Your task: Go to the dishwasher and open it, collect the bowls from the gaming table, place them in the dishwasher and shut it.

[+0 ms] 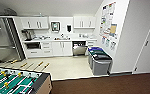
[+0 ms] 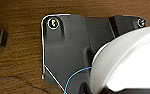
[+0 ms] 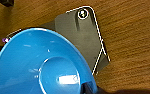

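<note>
Across the room from the gaming table (image 1: 13, 81), the dishwasher (image 1: 79, 48) stands under the counter with its steel door already dropped open and a dark interior showing, so the opening step looks done. Collecting also looks done, or nearly so: a white bowl (image 2: 126, 62) sits large against the left wrist's dark plate, and a blue bowl (image 3: 41, 62) against the right wrist's, both over brown wood (image 1: 103, 86). Each seems carried by its own arm, yet the fingers are hidden, so I cannot tell whether either gripper is clamped or loose. Loading the racks and shutting the door remain. Grey bins (image 1: 99, 61) stand just beside the dishwasher. Part of the gaming table is cut off, so whether more bowls remain on it is unclear.
</note>
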Robot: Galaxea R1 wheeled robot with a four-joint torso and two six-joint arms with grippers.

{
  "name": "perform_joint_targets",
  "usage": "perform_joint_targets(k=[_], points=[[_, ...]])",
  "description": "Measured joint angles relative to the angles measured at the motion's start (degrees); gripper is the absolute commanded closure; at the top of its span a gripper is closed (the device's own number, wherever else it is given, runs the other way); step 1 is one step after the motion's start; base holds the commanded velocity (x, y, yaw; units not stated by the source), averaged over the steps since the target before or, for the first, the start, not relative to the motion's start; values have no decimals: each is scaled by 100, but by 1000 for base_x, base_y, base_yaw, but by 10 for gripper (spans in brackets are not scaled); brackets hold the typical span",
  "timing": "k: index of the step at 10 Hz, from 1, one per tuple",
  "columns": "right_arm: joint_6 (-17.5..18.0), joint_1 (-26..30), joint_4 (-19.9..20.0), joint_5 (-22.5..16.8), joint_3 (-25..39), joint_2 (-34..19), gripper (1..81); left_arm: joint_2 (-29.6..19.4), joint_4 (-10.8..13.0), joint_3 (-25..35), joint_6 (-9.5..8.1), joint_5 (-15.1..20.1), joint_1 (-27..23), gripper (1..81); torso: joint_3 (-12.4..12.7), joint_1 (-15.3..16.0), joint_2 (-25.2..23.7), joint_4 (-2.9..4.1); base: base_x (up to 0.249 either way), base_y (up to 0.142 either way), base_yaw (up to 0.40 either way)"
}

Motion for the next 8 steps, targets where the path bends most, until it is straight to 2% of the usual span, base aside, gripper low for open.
perform_joint_targets(k=[8], points=[[0,17,-2,2,-24,0,811,44,0,0,9,0,0,811,0,0,0,0,234,0,0]])
